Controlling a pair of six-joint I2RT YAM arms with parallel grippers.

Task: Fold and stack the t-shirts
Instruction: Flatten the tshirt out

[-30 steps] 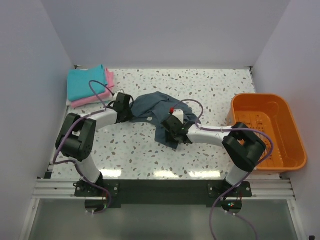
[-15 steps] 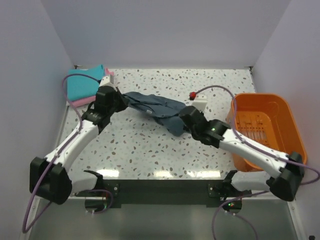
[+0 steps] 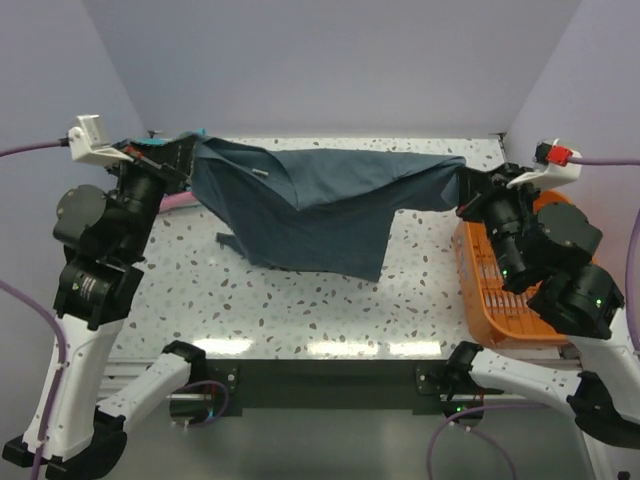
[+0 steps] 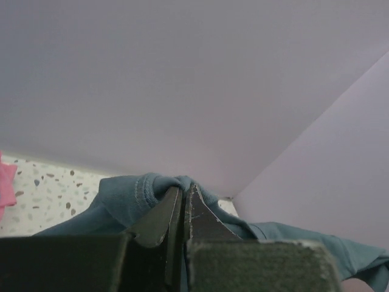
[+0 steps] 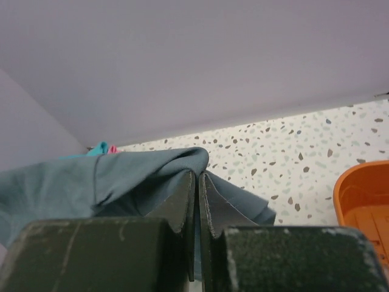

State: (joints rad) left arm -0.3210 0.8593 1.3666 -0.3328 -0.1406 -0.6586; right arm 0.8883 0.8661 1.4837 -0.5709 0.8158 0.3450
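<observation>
The slate blue-grey t-shirt (image 3: 320, 205) hangs stretched in the air between both grippers, its lower part draping toward the table. My left gripper (image 3: 185, 152) is shut on its left corner, seen pinched in the left wrist view (image 4: 184, 190). My right gripper (image 3: 465, 185) is shut on its right corner, seen in the right wrist view (image 5: 197, 173). The turquoise shirt (image 5: 97, 148) and pink shirt (image 4: 6, 179) lie at the far left, mostly hidden behind my left arm in the top view.
An orange plastic bin (image 3: 500, 300) stands at the right edge of the speckled table (image 3: 300, 300), partly under my right arm. White walls close the back and both sides.
Both arms have risen and spread far apart, lifting the blue-grey shirt off the table and stretching it out from a crumpled heap.
</observation>
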